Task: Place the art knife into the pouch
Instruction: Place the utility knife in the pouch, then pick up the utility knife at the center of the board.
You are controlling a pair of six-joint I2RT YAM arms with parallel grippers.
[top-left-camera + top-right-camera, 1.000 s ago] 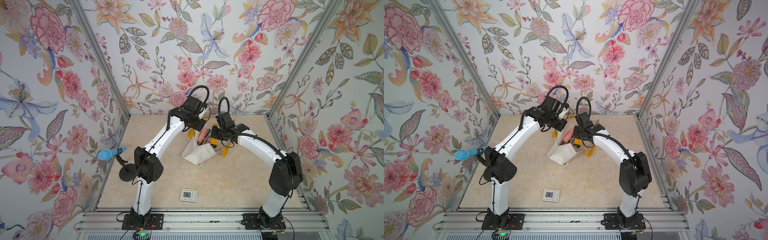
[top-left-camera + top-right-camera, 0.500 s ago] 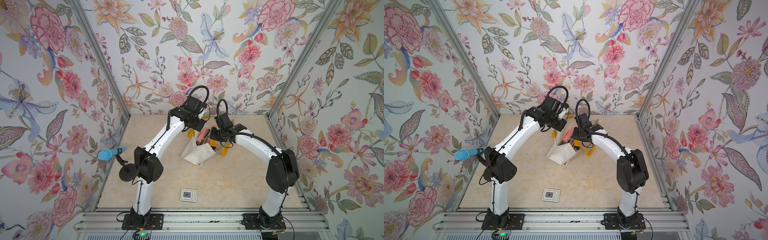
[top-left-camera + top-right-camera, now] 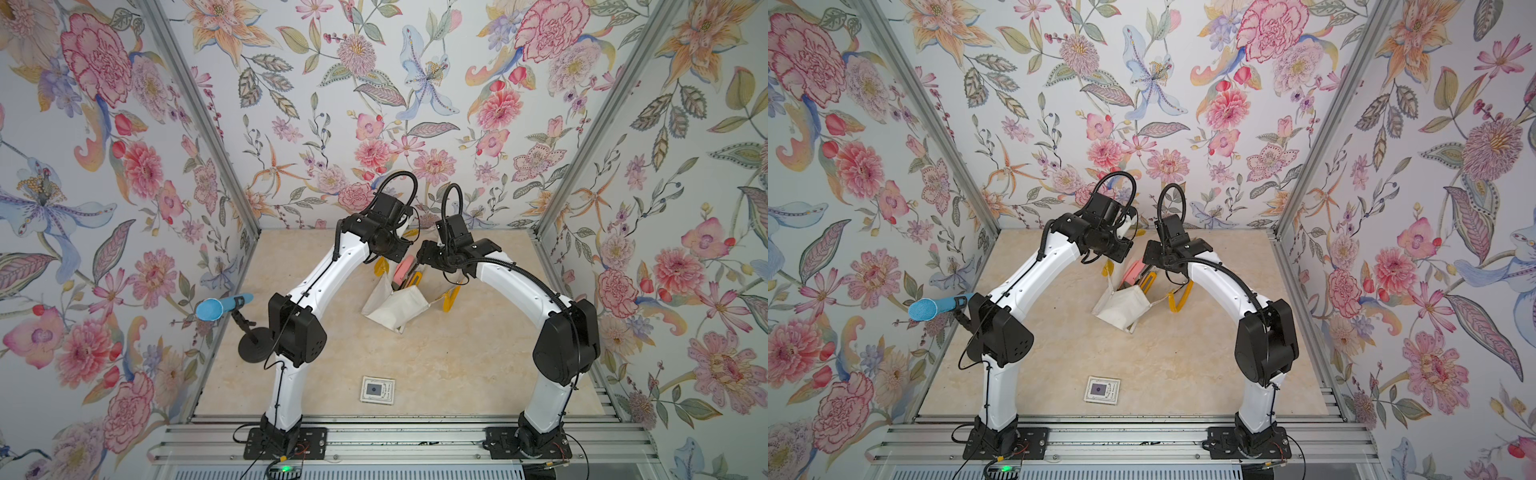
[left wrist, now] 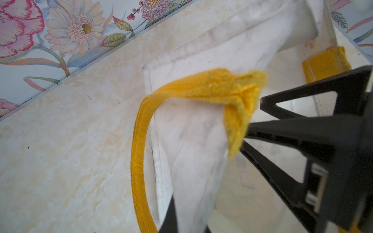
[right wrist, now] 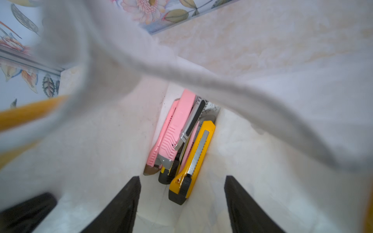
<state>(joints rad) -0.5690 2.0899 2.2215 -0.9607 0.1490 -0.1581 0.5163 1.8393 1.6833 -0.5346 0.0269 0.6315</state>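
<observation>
- Step, as judged: the knife is in, so draw the right claw (image 5: pixel 181 178) straight back out of the pouch (image 5: pixel 90 161), with its jaws clear of the cloth rim.
- Right claw: jaws wide, holding nothing. Whether they touch the cloth cannot be told.
- Just ahead of its tips: yellow knife (image 5: pixel 198 151), lying inside the pouch, with a pink knife (image 5: pixel 173 131) beside it.
- Left claw (image 4: pixel 250 129): clamped on the white cloth, lifting the pouch mouth above the worktop (image 4: pixel 60 141). Hold this grip until the right claw is out.
</observation>
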